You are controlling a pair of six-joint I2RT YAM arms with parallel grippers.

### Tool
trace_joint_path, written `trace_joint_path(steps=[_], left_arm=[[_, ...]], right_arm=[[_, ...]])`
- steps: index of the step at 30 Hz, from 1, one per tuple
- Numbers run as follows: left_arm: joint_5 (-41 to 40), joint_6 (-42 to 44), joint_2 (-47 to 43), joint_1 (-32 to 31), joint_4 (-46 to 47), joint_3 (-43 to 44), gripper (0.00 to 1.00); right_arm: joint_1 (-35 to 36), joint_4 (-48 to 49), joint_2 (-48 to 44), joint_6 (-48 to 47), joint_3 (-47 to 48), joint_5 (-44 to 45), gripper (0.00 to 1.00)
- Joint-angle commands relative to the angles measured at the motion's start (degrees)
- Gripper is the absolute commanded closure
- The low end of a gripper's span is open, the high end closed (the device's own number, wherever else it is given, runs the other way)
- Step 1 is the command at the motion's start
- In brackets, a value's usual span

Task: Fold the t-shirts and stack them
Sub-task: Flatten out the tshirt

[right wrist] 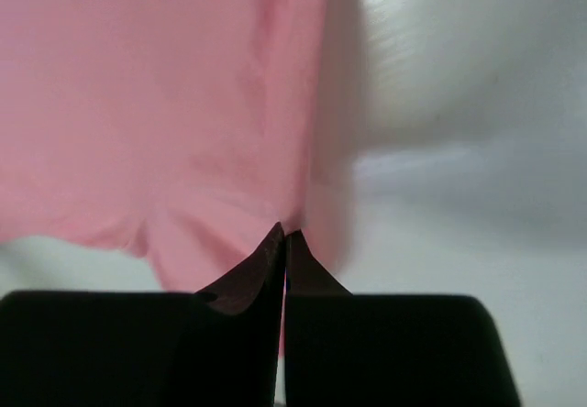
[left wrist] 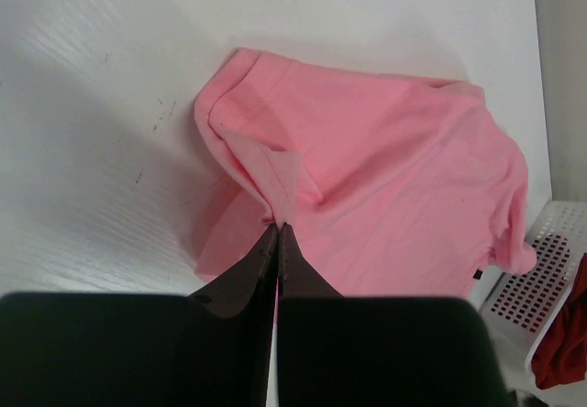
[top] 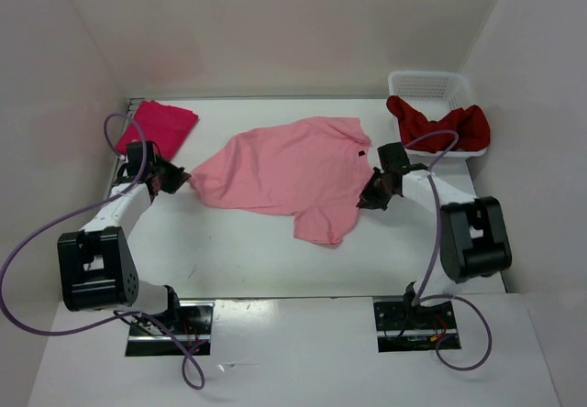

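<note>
From above, the light pink t-shirt (top: 284,173) lies spread out between the two arms. The left gripper (top: 181,180) pinches its left corner and the right gripper (top: 367,196) its right edge. The crimson-pink t-shirt (top: 158,125) lies to its left. To its right, the dark red t-shirt (top: 440,125) drapes over the basket (top: 431,84).

Left wrist: the jaws are clamped tight on a pinched-up fold of the pink cloth.

Right wrist: the jaws are closed on its shoulder.

3 walls (top: 275,22) box in the table (top: 238,260): left, far and right. The light pink shirt (top: 284,169) covers the middle, stretching from the left hand (top: 182,180) to the right hand (top: 367,196), both pinched on its edges. Bare table runs along the near side and in a far strip between the crimson-pink shirt (top: 165,125) and the basket (top: 431,84), which has the dark red shirt (top: 449,125) draped over its rim
</note>
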Motion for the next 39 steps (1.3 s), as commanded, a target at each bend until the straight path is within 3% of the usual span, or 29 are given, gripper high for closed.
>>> trace_joint_path(steps=[1, 6, 8, 14, 18, 23, 25, 28, 31, 35, 39], left_arm=[[0.7, 1.9, 0.2, 0.2, 2.4, 2.2, 1.00], [0.7, 1.9, 2.5, 0.2, 2.4, 4.8, 1.00], [0.2, 1.9, 3.3, 0.2, 2.4, 5.3, 1.00], [0.2, 2.5, 5.2, 0.2, 1.9, 9.0, 1.00], [-0.4, 2.5, 5.7, 0.2, 1.9, 10.2, 1.00], [-1.5, 2.5, 5.7, 1.2, 1.4, 11.9, 1.00], [-2.2, 2.5, 5.7, 1.2, 1.9, 12.8, 1.00], [-2.7, 2.5, 6.8, 1.2, 1.9, 14.5, 1.00], [-4.3, 3.8, 7.4, 1.2, 1.9, 15.1, 1.00], [-4.3, 3.8, 8.5, 1.2, 1.9, 15.2, 1.00], [-4.3, 4.4, 10.0, 1.2, 2.4, 14.7, 1.00]], right_arm=[[0.8, -9.2, -14.2, -3.8, 7.3, 1.8, 1.00], [0.8, -24.0, -20.9, -5.6, 11.4, -0.8, 1.00], [0.8, -24.0, -22.1, -4.5, 9.8, -4.6, 1.00], [0.8, -18.1, -19.9, -3.1, 4.7, -5.6, 1.00], [3.6, -21.3, -21.6, -3.7, 11.4, -6.4, 1.00], [4.1, -32.2, -24.8, -6.9, 24.8, -12.1, 1.00], [4.1, -32.8, -24.8, -8.5, 22.9, -10.9, 1.00], [3.0, -23.3, -22.5, -8.5, 7.7, -11.8, 1.00], [1.6, -12.1, -18.5, -4.6, -0.7, -10.4, 1.00], [1.6, -5.7, -8.5, -3.2, -0.9, -4.8, 1.00], [1.6, -0.9, 2.0, -3.2, 5.3, -1.7, 1.00]])
